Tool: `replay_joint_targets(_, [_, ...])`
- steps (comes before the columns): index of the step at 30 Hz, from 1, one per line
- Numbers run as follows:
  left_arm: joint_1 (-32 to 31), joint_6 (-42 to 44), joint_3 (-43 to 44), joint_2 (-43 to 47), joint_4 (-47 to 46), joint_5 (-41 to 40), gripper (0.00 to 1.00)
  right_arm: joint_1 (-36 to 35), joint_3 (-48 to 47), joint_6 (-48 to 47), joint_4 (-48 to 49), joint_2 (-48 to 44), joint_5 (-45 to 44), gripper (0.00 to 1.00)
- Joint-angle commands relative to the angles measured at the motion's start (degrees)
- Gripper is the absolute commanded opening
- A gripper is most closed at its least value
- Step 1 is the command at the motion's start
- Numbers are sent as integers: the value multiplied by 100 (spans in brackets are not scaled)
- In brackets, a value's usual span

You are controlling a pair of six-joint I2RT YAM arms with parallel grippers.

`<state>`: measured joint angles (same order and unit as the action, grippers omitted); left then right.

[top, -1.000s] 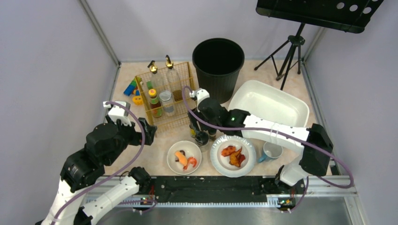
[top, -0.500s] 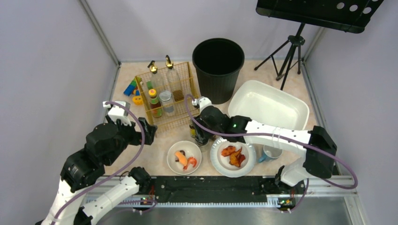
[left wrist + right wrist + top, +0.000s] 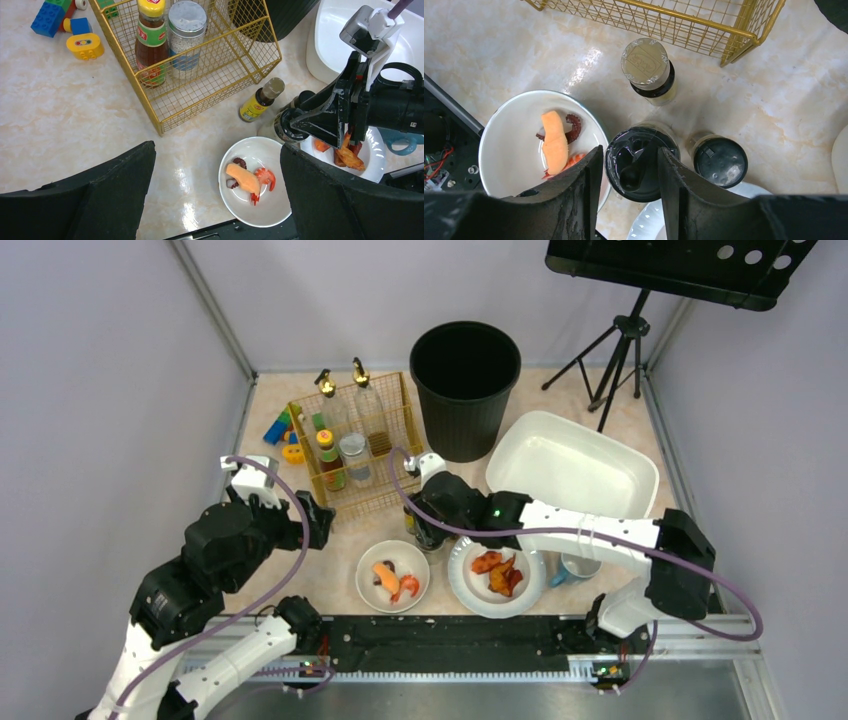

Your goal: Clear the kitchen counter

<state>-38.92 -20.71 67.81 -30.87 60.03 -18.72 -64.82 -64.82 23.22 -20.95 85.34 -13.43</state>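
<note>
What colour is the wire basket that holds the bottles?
Gold-yellow; the wire basket shows best in the left wrist view.

You get bright, even overhead light with soft shadows. Glare streaks the glossy beige-peach marbled kitchen counter (image 3: 589, 60). The black fingers (image 3: 100, 200) of the left gripper (image 3: 216, 148) look slightly soft.

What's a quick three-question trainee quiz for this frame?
1. True or false: the left gripper holds a bottle.
2. The black-capped jar is: A) inside the wire basket, B) upright between the right gripper fingers, C) tipped over on the kitchen counter.
3. How many capped containers, that jar included, stand on the counter outside the basket?
Key: 1 false; 2 B; 3 three.
</note>
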Motion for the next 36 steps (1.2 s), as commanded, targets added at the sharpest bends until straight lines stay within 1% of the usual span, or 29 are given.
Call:
replay_joint_targets(1, [7,-18,0,7,-235,37,99,-105,-43,77,-20,76,-162,42])
replay_joint_targets(14, [7,6,116,-71,-237,87,99,-152,-35,126,-169,156,-328,33])
replay_joint_targets(17, [7,14,115,-98,-255,99,99,-164,-30,135,-164,153,-389,23])
replay_joint_targets(19, [7,14,118,-108,-264,103,99,-180,-47,132,-171,158,-437,13])
replay_joint_targets(21, [7,14,126,-123,-265,100,99,-188,-79,101,-173,158,-478,0])
replay_joint_targets(26, [7,12,105,-121,-271,99,99,-289,-183,50,-236,53,-718,0])
replay_joint_targets(36, [7,12,92,-93,-268,72,99,-563,-852,-154,-760,-226,-1098,0])
